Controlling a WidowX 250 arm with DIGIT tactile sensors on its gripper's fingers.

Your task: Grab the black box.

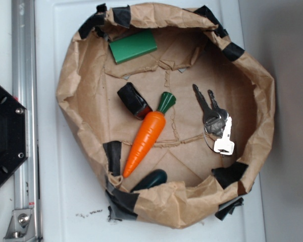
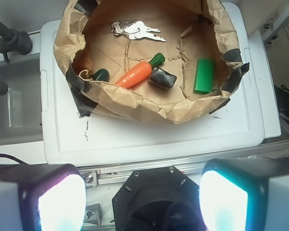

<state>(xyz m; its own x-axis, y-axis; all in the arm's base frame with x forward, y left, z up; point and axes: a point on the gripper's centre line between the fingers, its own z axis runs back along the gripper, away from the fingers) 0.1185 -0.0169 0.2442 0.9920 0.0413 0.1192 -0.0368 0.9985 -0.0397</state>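
The black box [image 1: 134, 100] is small and glossy with a dark red face. It lies in the brown paper nest [image 1: 81, 70], just left of the orange carrot's [image 1: 145, 142] green top. The wrist view shows the black box [image 2: 162, 77] to the right of the carrot [image 2: 135, 74]. My gripper [image 2: 142, 202] is open, its two pale pads wide apart with nothing between them. It hangs well back from the nest, above the black robot base [image 2: 159, 197], and the exterior view does not show it.
A bright green block [image 1: 133, 46] lies at the nest's back left. A bunch of keys [image 1: 214, 121] lies at its right. A dark teal oval object [image 1: 151, 179] rests against the front wall. The nest sits on a white lid [image 1: 55, 166]. A metal rail [image 1: 22, 101] runs along the left.
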